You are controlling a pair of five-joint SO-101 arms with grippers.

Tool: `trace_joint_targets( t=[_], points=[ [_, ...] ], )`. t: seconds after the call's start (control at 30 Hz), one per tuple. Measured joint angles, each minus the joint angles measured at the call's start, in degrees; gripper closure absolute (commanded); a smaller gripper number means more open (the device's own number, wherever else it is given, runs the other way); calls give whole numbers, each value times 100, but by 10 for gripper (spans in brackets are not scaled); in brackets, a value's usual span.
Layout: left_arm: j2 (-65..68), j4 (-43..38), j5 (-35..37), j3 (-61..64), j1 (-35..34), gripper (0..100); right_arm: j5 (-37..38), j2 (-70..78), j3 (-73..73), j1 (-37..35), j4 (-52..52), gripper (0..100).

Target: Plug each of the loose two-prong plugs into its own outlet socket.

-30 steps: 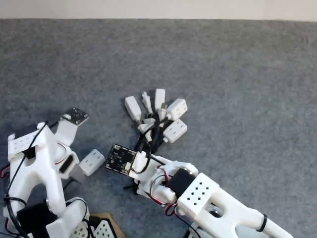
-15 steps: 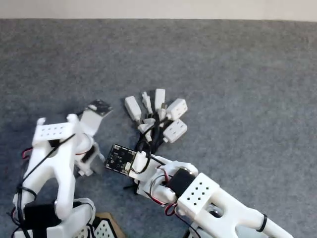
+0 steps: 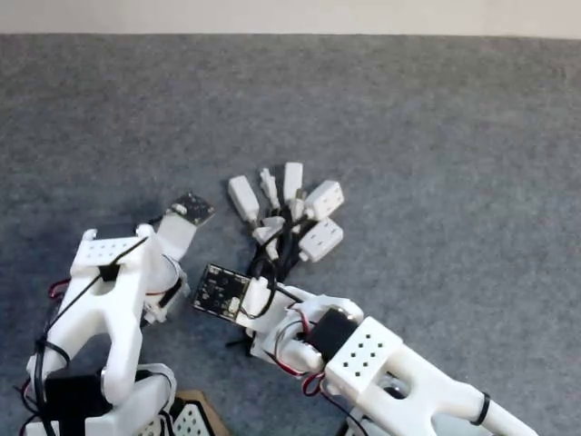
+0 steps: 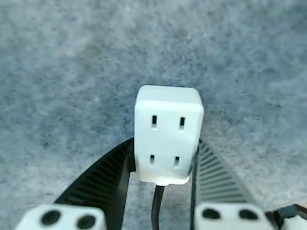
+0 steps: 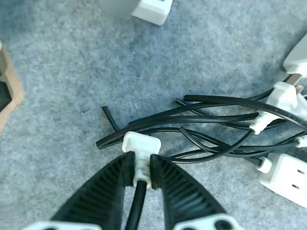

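— What moved?
— Swinging inward, my left gripper (image 4: pixel 164 146) has neared the cable bundle (image 3: pixel 283 213), clamped on a white four-slot outlet socket (image 4: pixel 168 120).
— Room?
— Bare carpet (image 4: pixel 72 57) ahead. My right gripper (image 5: pixel 140 167) pinches a two-prong plug (image 5: pixel 141 143) beside the cables.

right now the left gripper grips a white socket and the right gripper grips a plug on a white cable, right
No, the cable is black, as the right wrist view shows: the left gripper grips a white socket and the right gripper grips a plug on a black cable.
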Motion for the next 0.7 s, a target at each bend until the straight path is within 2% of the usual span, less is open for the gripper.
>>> trace_joint_targets(
  t=[0.1,0.3,0.5,0.53,0.6,0.7],
  points=[
    [0,220,-448,0,202,997,0,0,0,0,0,992],
    [0,545,-1257,0,1081,997,0,0,0,0,0,992],
    [0,554,-1407,18,2154,989,0,0,0,9,0,992],
    [0,510,-1407,35,2207,961,0,0,0,18,0,992],
    [0,396,-1380,35,2215,838,0,0,0,18,0,992],
    [0,229,-853,35,2119,677,0,0,0,18,0,992]
  ],
)
